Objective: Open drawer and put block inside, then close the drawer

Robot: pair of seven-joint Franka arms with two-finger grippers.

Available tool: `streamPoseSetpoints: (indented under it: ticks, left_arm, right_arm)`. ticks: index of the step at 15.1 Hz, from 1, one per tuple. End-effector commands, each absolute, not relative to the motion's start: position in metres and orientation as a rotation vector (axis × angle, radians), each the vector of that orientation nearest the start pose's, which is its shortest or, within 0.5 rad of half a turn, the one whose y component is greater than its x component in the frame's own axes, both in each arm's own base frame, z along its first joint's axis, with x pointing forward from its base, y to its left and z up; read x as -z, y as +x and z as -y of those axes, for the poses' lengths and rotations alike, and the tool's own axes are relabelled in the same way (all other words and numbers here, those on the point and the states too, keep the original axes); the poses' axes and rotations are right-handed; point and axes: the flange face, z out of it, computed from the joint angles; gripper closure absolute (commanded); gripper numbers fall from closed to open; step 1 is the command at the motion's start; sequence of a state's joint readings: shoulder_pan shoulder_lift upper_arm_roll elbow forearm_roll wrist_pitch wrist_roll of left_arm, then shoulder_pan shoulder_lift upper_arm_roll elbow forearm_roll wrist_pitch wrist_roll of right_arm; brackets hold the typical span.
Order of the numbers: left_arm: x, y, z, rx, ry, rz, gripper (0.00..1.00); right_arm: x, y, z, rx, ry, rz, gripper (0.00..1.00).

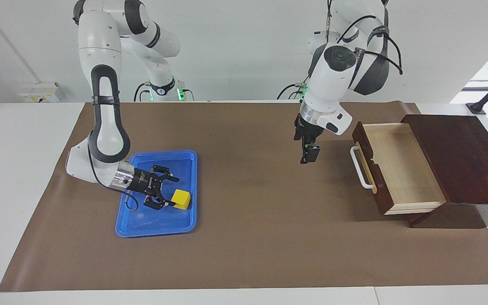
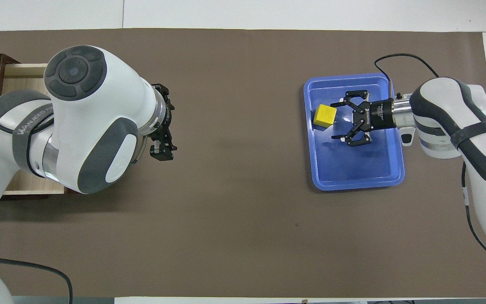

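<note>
Block (image 1: 181, 198) sits in the blue tray (image 1: 142, 226), toward the right arm's end of the surface, and the right pincer (image 1: 168, 192) is low in the tray w/ its 2 fingers spread apart, tips just beside the cube but not yet around it as far as I can judge. Drawer (image 1: 400, 169) is already pulled out at the left arm's end, pale inside showing and nothing in it that I can see, so step 1 looks done. Main risk from here imo: the pincer comes in at a slant to the tray floor, so 1 fingertip could nudge the block instead of straddling it and push it toward the tray wall, or the cube could twist and get pinched on a corner and slip out on the lift. Tray itself may slide on the brown mat (image 1: 244, 254) if a finger drags on it. Later risk: the carry runs the length of the surface to the drawer, and the left pincer (image 1: 309, 154) waits in the air over bare mat next to the drawer front w/ the white handle (image 1: 361, 167), so the arms could crowd each other there. Its fingers are wide open, nothing held. Hard to make out: whether a right fingertip already touches the cube. In the overhead view the left arm covers most of the drawer, and the box's end is cut off.
</note>
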State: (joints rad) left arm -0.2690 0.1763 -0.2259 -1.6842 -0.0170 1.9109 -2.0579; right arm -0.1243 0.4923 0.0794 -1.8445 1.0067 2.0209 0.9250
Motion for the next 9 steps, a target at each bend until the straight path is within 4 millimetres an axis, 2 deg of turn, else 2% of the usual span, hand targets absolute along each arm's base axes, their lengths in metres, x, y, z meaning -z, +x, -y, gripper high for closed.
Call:
streamPoseSetpoints:
  ticks: [1, 7, 9]
  left_arm:
    - [-0.498, 0.546, 0.289, 0.017, 2.167, -2.173, 0.00]
    - [-0.495, 0.545, 0.287, 0.020, 2.173, -2.179, 0.00]
    - [-0.491, 0.542, 0.287, 0.020, 2.178, -2.177, 0.00]
  right_arm:
    - [-0.264, 0.618, -0.019, -0.782, -1.636, -1.681, 0.00]
    - [-0.263, 0.623, -0.016, -0.706, -1.630, -1.691, 0.00]
    - [-0.260, 0.622, -0.030, -0.706, -1.652, -1.683, 0.00]
